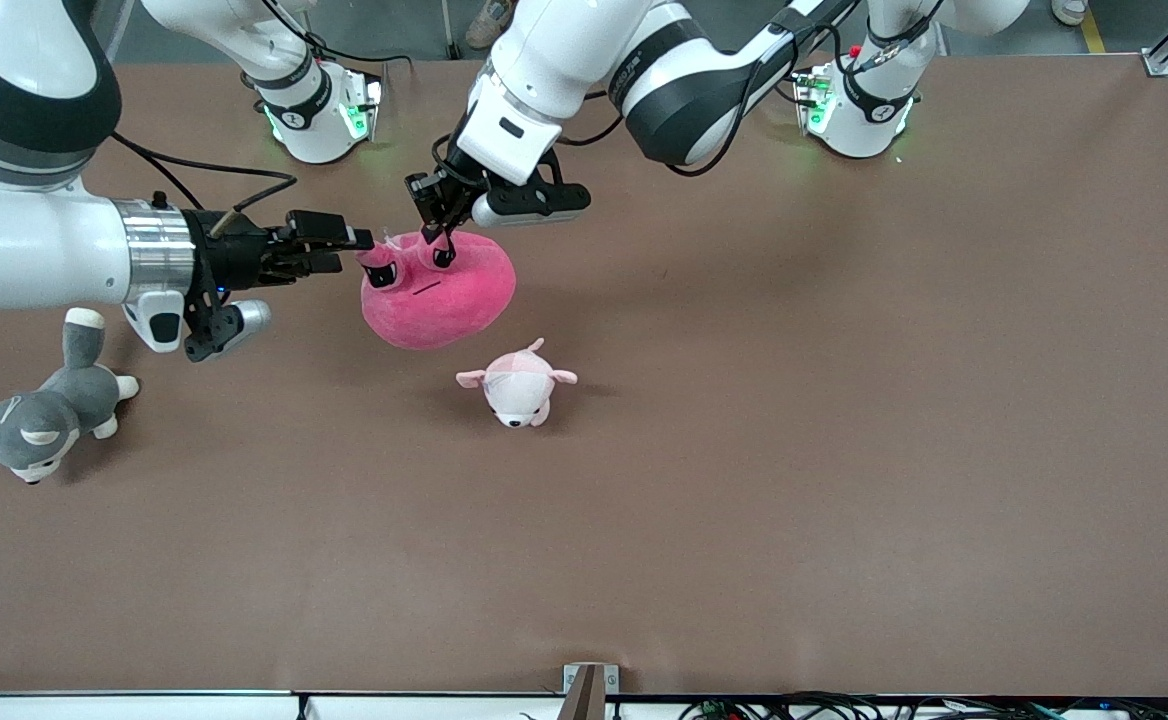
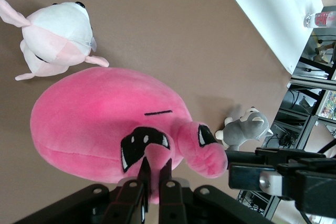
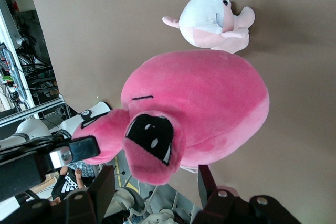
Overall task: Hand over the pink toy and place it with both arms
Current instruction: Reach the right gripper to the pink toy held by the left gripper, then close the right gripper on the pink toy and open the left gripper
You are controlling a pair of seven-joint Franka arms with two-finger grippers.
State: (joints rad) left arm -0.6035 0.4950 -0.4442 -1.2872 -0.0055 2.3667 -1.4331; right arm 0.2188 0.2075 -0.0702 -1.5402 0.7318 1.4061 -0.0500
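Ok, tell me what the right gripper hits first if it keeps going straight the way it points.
The pink toy. The right gripper angles down at the toy's ear end, its open fingers already flanking that bump, while the left gripper holds the toy shut from above. Depth is hard to judge.

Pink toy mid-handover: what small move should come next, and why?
Probably close the right gripper on the pink toy. The left gripper is shut on the toy's top, holding it above the table, while the right one's fingers stand open around its edge.
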